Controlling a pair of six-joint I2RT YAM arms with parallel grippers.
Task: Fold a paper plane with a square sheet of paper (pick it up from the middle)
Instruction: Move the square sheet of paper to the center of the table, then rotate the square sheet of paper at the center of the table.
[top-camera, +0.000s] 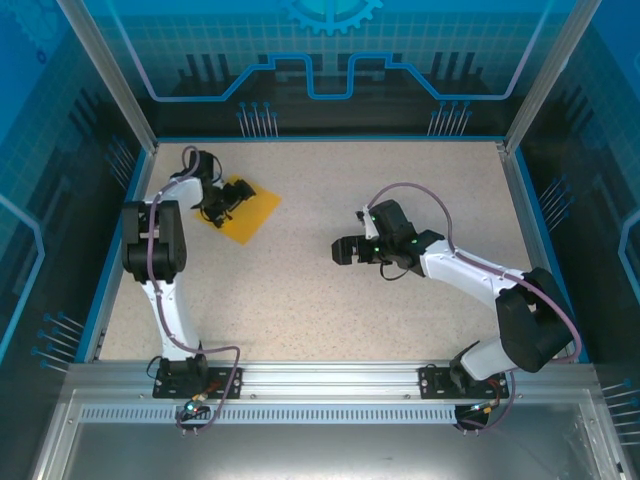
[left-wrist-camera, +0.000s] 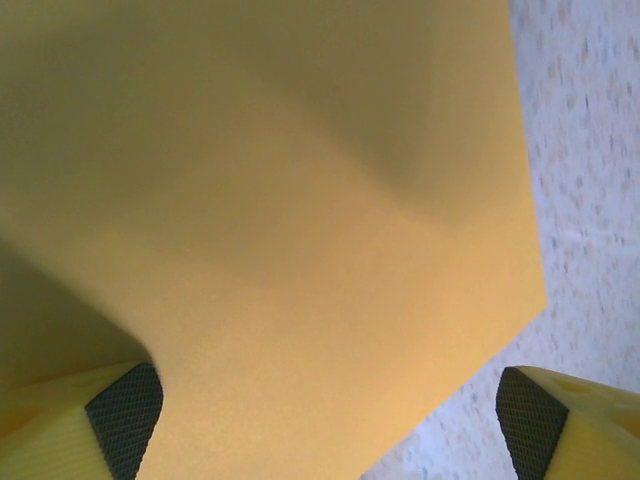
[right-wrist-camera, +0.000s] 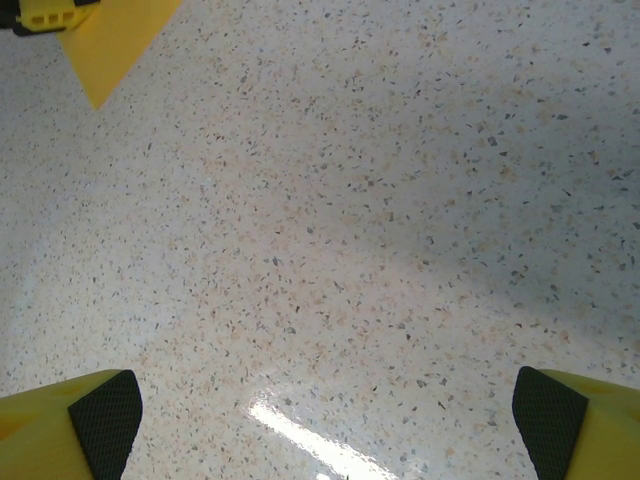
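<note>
The square sheet of paper (top-camera: 256, 213) lies flat on the far-left part of the table (top-camera: 400, 330). The left gripper (top-camera: 221, 207) is over the sheet's left part, jaws wide, gripping nothing. The sheet's right edges are free. The right gripper (top-camera: 343, 250), also wide and empty, is over bare table near the middle, well apart from the sheet.

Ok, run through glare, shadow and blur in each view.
Top external: evenly lit and sharp, the square sheet of paper crisp on the table. Left wrist: the sheet sits close to the lens and looks soft, with a dark shadow band across its upper part; the table beside it is blurred. Right wrist: sharp speckle, with a bright glare streak low at centre.
</note>
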